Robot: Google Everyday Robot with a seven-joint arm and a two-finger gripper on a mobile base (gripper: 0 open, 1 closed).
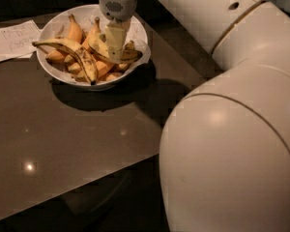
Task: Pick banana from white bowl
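Note:
The white bowl (51, 27) stands at the back of the dark table and holds several bananas. The freckled yellow banana (131, 57) lies across the right side of the pile, its dark tip toward the bowl's right rim. My gripper (115, 51) comes straight down from above over the bowl and reaches toward the middle of this banana, still above it. That banana's left end shows to the left of the gripper.
A long thin banana with dark streaks (73, 50) lies across the bowl's left side, over plump orange-toned bananas (75, 30). A sheet of white paper (12, 40) lies left of the bowl. My large white arm (222, 129) fills the right side. The table edge runs along the front.

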